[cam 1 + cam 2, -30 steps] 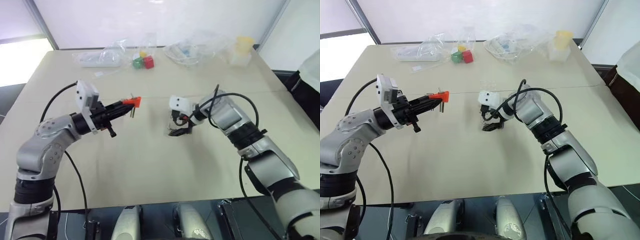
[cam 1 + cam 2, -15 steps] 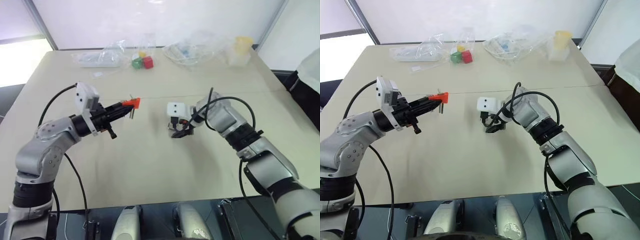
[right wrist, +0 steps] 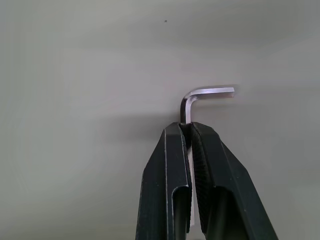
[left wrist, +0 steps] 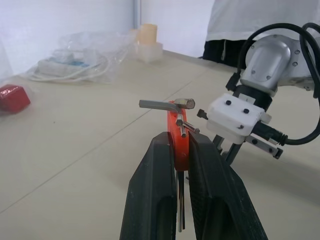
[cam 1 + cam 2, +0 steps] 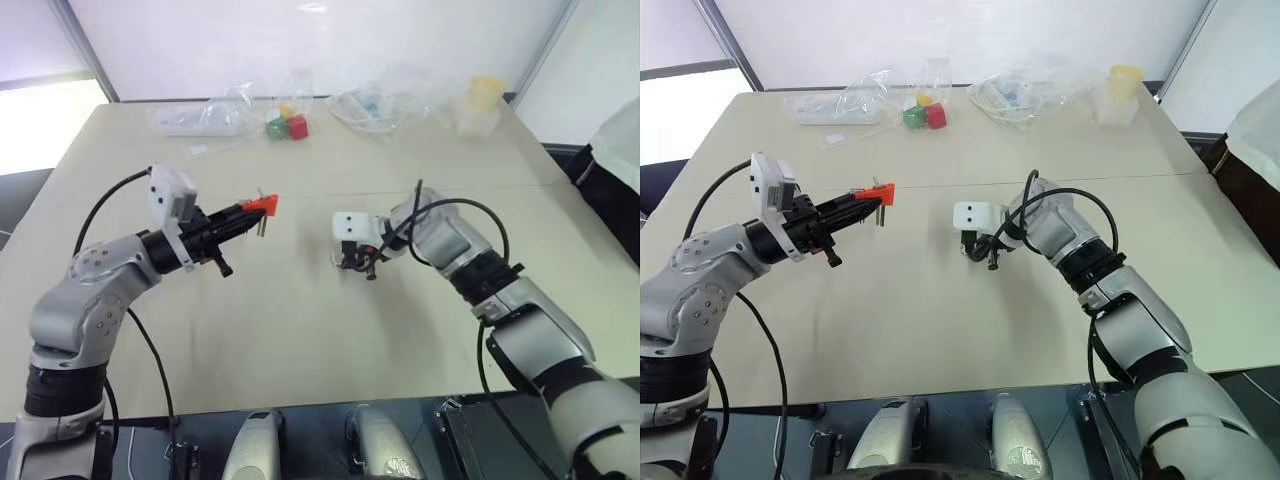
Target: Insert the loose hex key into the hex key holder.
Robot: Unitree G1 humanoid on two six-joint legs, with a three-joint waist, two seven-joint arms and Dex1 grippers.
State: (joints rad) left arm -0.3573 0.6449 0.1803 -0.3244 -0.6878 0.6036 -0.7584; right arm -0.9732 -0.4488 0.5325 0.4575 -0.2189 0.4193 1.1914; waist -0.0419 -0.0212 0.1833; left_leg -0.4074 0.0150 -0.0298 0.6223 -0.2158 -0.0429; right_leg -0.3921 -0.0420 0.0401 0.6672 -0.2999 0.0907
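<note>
Table carries all items. Left gripper sits left of centre with the hex key holder between its fingers, above the surface. Right gripper is to its right, well apart, low over the table, with the loose hex key in its jaws. Plastic bags and cubes lie along the far edge. A person stands past the right edge.

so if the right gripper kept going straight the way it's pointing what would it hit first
Most likely the table. The right gripper, shut on the loose hex key, points down at bare tabletop, so the key's bent end would touch first.
</note>
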